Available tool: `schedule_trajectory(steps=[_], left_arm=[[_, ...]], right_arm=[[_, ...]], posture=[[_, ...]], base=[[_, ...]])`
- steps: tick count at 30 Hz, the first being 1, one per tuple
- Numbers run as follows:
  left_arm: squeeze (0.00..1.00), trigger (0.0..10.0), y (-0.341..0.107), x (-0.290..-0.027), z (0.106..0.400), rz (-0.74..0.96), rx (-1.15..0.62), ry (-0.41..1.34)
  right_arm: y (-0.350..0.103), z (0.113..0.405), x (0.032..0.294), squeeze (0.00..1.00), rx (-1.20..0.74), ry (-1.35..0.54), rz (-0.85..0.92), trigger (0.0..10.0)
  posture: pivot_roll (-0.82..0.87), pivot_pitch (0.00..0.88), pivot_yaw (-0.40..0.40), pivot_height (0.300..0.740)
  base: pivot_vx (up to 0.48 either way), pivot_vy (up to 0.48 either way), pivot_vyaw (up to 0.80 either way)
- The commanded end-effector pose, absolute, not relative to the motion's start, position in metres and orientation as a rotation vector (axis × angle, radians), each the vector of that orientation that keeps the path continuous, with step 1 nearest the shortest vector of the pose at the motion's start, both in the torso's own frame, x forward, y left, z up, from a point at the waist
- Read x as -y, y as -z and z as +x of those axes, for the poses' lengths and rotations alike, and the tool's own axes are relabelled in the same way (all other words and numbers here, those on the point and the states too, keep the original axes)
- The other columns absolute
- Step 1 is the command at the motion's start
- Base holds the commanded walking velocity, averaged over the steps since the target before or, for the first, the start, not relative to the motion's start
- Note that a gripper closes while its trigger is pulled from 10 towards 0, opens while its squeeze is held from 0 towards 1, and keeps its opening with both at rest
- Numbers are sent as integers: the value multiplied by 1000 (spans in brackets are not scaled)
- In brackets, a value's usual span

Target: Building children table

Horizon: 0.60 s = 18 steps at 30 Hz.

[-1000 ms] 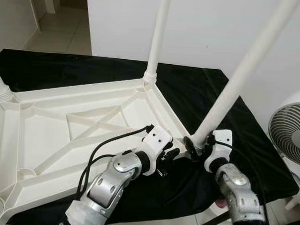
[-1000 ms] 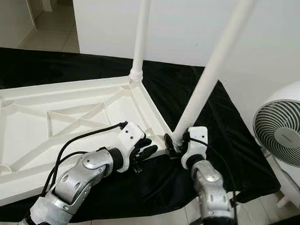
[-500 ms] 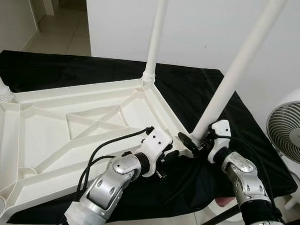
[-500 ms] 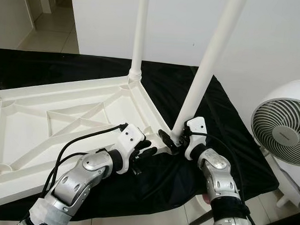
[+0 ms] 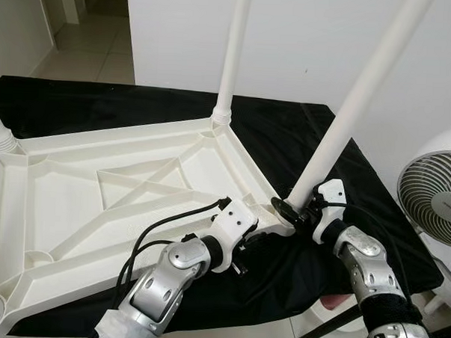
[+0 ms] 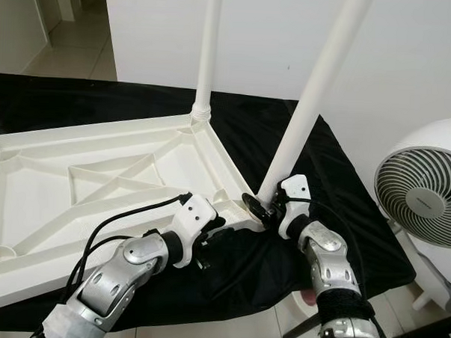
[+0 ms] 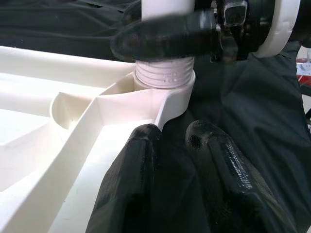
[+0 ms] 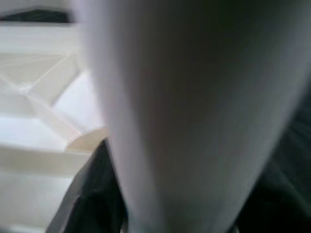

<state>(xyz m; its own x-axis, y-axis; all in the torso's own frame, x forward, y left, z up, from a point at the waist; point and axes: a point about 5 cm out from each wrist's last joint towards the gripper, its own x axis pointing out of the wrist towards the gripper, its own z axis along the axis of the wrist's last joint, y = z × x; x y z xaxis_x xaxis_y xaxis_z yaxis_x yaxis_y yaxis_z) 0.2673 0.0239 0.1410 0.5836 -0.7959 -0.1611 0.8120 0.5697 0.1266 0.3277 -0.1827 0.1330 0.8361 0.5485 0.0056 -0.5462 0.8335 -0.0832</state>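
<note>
A white plastic children's table (image 5: 99, 137) lies upside down on a black cloth (image 5: 287, 130). One white leg (image 5: 232, 57) stands in its far corner. A second leg (image 5: 348, 114) rises slanted from the near right corner, its threaded base (image 7: 164, 77) seated in the socket. My right gripper (image 5: 292, 209) is shut on this leg just above the socket; the leg (image 8: 184, 116) looms blurred in the right wrist view. My left gripper (image 5: 259, 232) rests partly open on the cloth against the table's rim beside that corner, its fingers (image 7: 141, 160) holding nothing.
A white fan (image 5: 434, 200) stands on the floor at the right, close to my right arm. A white wall rises behind the cloth-covered surface. Two more leg bases (image 5: 1, 137) sit at the table's left corners. Tiled floor shows at the far left.
My left gripper has stayed at the rim at the near right corner. My right arm has stretched out, and the held leg stands a little steeper.
</note>
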Motion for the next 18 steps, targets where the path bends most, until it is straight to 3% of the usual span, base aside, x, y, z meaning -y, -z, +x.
schedule_trajectory(steps=[1,7,12,18], left_arm=[[0,10000,-142,-27,268,204,-67,893],[0,10000,-145,-29,267,217,-35,906],[0,10000,-146,-26,263,225,7,951],[0,10000,-144,-25,261,231,11,969]], right_arm=[[-118,322,174,0,-35,-589,-63,0],[-111,316,163,0,-53,-509,-79,0],[-102,304,145,0,-77,-306,2,0],[-100,299,140,0,-86,-175,52,0]], posture=[[31,44,-99,740],[27,35,-103,740],[14,29,-92,740],[9,28,-83,740]], base=[[0,0,0],[0,0,0],[0,0,0],[0,0,0]])
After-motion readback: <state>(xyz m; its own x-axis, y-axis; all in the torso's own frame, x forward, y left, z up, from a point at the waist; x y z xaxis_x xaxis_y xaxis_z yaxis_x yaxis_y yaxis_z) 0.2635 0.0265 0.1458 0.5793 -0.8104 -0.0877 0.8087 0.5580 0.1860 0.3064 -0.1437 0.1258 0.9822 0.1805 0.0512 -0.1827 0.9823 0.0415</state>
